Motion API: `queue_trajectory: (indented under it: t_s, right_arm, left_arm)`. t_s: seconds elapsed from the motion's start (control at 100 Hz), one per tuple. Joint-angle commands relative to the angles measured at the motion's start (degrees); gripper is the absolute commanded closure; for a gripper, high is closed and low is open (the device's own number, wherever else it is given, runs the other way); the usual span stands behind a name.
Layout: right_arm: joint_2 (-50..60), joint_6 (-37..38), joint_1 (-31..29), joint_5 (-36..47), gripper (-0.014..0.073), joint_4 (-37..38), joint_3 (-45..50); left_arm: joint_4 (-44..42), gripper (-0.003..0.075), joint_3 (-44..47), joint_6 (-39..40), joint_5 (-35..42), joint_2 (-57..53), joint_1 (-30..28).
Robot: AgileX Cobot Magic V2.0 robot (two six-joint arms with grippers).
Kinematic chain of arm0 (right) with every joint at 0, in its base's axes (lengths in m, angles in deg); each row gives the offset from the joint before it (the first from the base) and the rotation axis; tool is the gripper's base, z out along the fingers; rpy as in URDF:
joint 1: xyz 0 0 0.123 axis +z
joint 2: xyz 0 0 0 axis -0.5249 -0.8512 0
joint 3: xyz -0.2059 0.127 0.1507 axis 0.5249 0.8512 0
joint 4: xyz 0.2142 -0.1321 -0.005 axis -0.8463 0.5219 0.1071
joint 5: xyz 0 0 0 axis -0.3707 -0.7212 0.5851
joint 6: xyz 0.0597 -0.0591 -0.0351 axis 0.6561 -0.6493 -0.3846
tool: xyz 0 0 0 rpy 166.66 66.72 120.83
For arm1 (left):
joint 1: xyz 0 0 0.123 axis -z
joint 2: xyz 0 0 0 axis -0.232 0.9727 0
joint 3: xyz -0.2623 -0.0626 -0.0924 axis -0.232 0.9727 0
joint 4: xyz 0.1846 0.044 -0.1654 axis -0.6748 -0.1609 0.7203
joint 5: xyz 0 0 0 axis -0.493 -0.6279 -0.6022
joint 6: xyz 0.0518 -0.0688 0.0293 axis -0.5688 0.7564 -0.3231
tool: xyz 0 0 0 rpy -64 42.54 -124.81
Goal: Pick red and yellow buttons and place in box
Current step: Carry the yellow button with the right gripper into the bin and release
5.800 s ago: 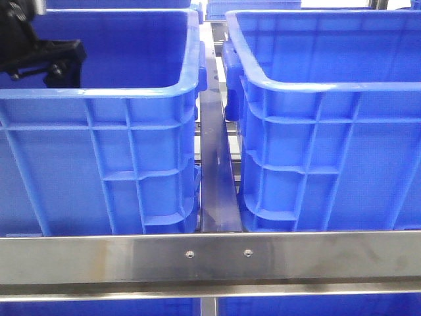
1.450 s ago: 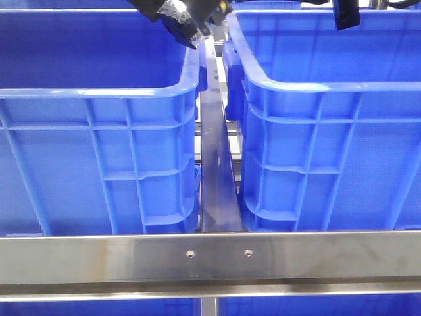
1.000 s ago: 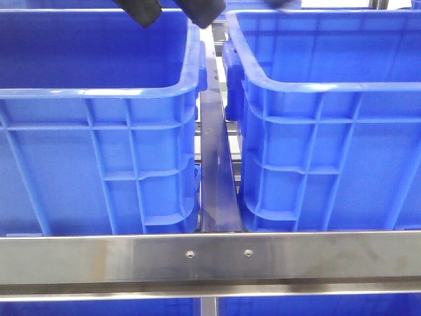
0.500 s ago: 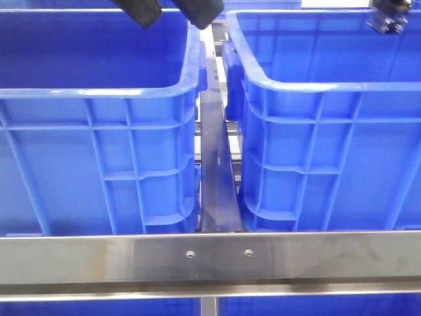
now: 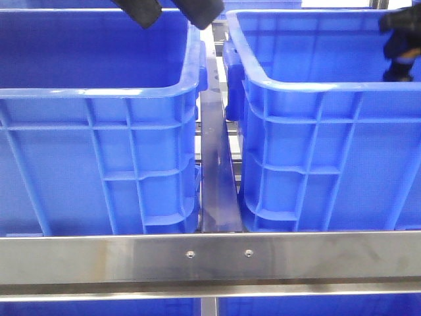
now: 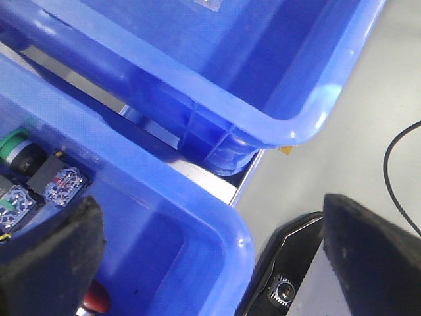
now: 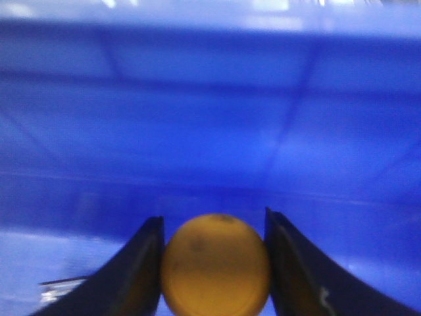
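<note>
A round yellow button sits pinched between the two dark fingers of my right gripper, with a blurred blue box wall behind it. In the front view the right gripper hangs inside the right blue box, near its far right side. My left gripper stands open above the far right corner of the left blue box, holding nothing. In the left wrist view the left gripper spans a bin corner; a red button lies in that bin beside one finger.
A green button and small switch blocks lie in the same bin. A second blue bin stands beyond a metal rail. Grey floor with a black cable lies outside. A steel bar crosses the front.
My right gripper has dropped lower into the right box at the far right. The left gripper has stayed in place.
</note>
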Motion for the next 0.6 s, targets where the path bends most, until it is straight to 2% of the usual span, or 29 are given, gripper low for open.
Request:
queue_trajectory:
  t_s: [0.0, 0.32, 0.59]
  right_arm:
    - [1.3, -0.6, -0.5, 4.5, 0.0391, -1.1, -2.2]
    - [-0.4, -0.6, -0.5, 5.6, 0.0391, -1.4, -2.2]
    - [-0.4, -0.6, -0.5, 5.5, 0.0391, -5.0, -3.8]
  left_arm:
    - [1.2, 0.0101, -1.7, 0.6, 2.7, -2.0, 0.4]
    - [1.2, 0.0101, -1.7, 0.6, 2.7, -2.0, 0.4]
    - [1.2, 0.0101, -1.7, 0.6, 2.7, -2.0, 0.4]
